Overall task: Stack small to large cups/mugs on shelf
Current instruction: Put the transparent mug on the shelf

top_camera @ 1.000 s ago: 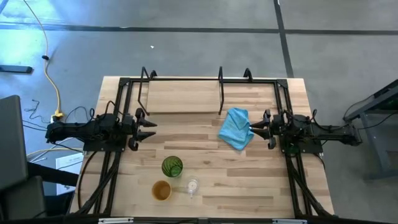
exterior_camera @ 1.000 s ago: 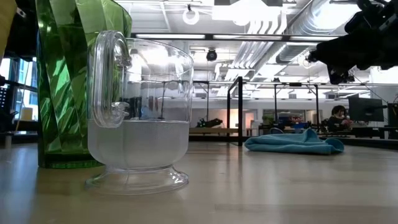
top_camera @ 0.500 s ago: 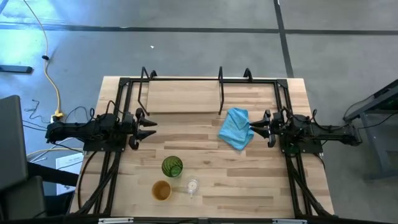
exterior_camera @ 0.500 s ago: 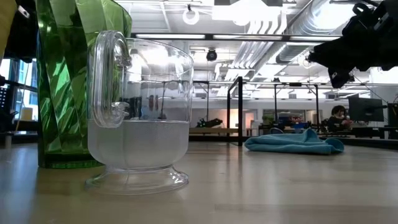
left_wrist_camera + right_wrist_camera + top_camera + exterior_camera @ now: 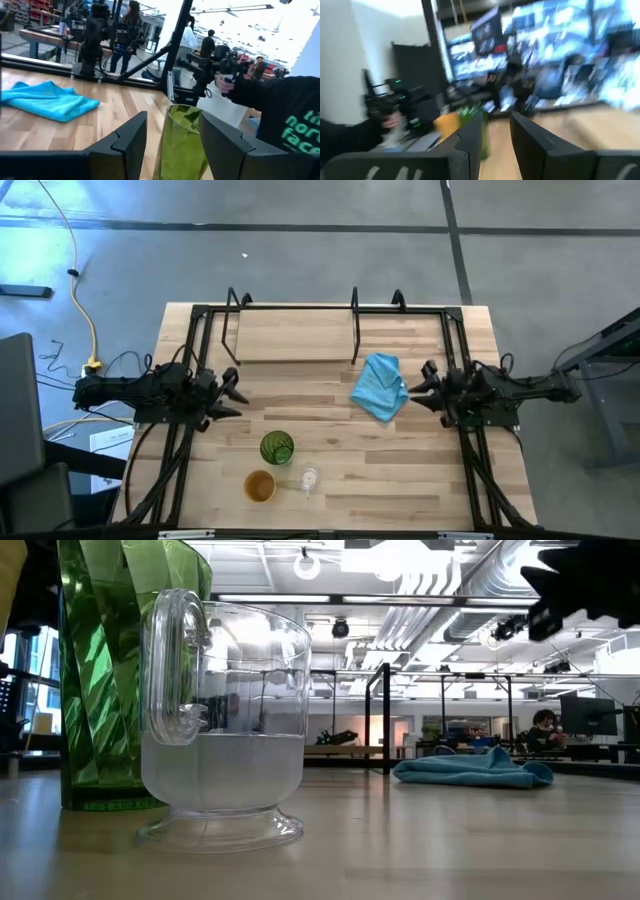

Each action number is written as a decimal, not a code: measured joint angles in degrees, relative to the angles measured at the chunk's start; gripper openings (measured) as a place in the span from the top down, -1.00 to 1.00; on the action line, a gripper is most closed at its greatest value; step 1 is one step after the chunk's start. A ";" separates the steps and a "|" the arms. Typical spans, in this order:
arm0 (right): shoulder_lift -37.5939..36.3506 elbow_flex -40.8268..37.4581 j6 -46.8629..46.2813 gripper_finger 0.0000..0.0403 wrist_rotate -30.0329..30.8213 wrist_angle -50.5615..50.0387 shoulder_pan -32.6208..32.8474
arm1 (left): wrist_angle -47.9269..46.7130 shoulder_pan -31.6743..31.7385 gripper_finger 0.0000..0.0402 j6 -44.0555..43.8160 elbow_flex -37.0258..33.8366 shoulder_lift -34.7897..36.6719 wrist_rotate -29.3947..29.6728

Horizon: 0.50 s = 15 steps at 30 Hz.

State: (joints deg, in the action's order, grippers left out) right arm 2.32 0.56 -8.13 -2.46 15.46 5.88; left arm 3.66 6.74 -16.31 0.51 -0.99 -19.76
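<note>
1. Three cups sit bunched near the table's (image 5: 400,480) front edge: green cup (image 5: 277,448) farthest back, orange cup (image 5: 259,486) front-left of it, glass cup (image 5: 309,479) just right of the orange one. None stacked, none on the shelf (image 5: 300,335).
2. Shelf is at the back of the table w/ black rod uprights, well apart from the cups.
3. Left gripper (image 5: 226,395) hovers over the left side, fingers spread, holding nothing. It points toward the green cup, which is near but not touching. In the left wrist view the green cup (image 5: 183,142) shows up between the two fingers (image 5: 125,142).
4. Right gripper (image 5: 424,387) is over on the right, just beside the blue cloth (image 5: 379,386), fingers apart, nothing held. Cups are well away from it.
5. Right wrist view is pretty smeared, but something green and orange is prob the cups, far off past the fingers.
6. Low view: glass cup (image 5: 222,720) up close in front of the green cup (image 5: 100,670), cloth (image 5: 470,768) flat farther back.
</note>
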 joint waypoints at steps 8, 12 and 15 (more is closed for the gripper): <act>-0.05 3.69 11.05 0.56 1.84 3.98 -0.30 | -0.26 0.00 0.16 0.39 0.00 0.00 2.81; 0.50 6.01 10.97 0.56 -0.28 -0.60 -0.19 | -0.28 0.00 0.16 -0.22 0.00 0.00 2.82; 2.71 6.64 7.94 0.56 -0.79 -3.71 0.41 | -0.28 0.00 0.16 -0.25 0.00 0.00 2.83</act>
State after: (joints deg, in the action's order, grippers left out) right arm 5.04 7.20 -0.19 -3.25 11.75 6.30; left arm 3.38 6.74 -16.56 0.51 -0.99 -16.93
